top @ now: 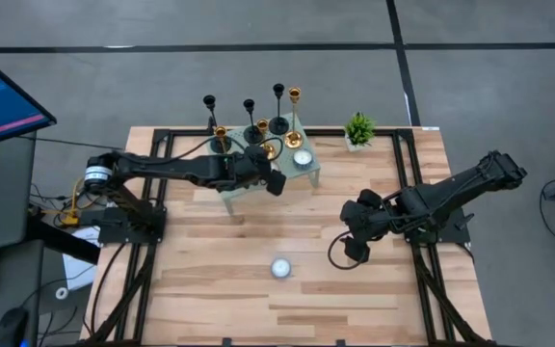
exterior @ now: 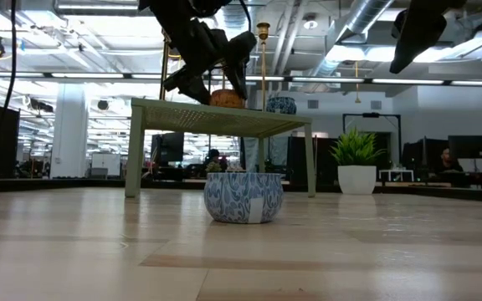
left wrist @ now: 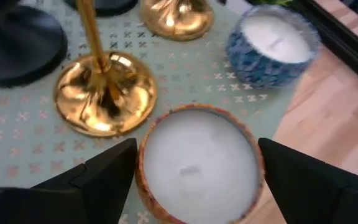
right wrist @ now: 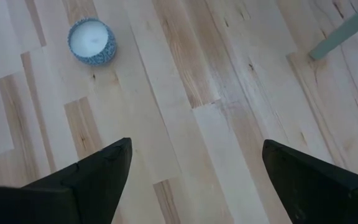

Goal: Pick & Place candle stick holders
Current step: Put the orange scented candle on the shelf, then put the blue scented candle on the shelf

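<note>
Several candle stick holders stand by their bases on a small pale green side table point(top: 308, 173): black slim ones point(top: 277, 93), a tall gold one point(top: 294, 95) and short gold ones point(top: 221, 134). In the left wrist view a gold base point(left wrist: 104, 93) and a black base point(left wrist: 17, 43) show. My left gripper point(left wrist: 197, 168) is open over the side table's near edge. Its fingers stand on either side of an orange-rimmed white candle point(left wrist: 197, 165), not a holder. My right gripper point(right wrist: 194, 168) is open and empty above the wooden table at the right point(top: 355, 246). My left gripper's fingers point(left wrist: 114, 171) come slanting down from the table's left side and stand close against the two sides of the orange-rimmed candle point(left wrist: 151, 134), which rests on the side table. I cannot tell whether they touch it.
A blue-patterned candle point(left wrist: 272, 40) stands on the side table beside the holders. Another one point(top: 280, 268) stands on the wooden table near its front middle and also shows in the right wrist view point(right wrist: 92, 40). A small green potted plant point(top: 358, 130) stands at the far edge.
</note>
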Robot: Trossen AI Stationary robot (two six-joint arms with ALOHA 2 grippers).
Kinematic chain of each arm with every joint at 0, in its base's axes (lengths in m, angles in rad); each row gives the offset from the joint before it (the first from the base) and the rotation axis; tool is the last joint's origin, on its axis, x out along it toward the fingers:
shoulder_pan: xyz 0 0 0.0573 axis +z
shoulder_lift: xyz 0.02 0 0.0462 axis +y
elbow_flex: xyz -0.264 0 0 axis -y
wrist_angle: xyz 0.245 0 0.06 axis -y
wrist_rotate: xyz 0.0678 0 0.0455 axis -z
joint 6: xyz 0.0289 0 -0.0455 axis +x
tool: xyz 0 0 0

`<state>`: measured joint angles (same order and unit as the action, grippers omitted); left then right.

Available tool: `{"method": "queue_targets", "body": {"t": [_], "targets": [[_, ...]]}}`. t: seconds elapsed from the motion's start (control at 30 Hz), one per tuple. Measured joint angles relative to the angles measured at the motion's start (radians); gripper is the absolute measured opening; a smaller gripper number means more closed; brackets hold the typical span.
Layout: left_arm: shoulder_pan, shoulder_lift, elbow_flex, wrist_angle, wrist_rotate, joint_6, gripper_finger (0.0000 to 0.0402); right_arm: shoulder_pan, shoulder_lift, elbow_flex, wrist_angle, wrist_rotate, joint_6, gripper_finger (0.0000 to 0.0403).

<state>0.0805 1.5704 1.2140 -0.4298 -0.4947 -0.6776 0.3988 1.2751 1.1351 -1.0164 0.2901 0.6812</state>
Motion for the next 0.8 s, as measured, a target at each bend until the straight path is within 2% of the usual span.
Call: {"method": "queue_targets", "body": {"t": [0.63, 0.8], "targets": [[-0.027, -0.119, 0.0, 0.001, -0.067, 0.134, 0.0334, 0.0, 0.0, 0.0, 0.0, -0.001, -0.003, 0.0352], [-0.06, -0.163, 0.0, 0.004, -0.041, 0.15, 0.0334, 0.0, 0.0, 0.0, 0.003, -0.002, -0.007, 0.0352]]}}
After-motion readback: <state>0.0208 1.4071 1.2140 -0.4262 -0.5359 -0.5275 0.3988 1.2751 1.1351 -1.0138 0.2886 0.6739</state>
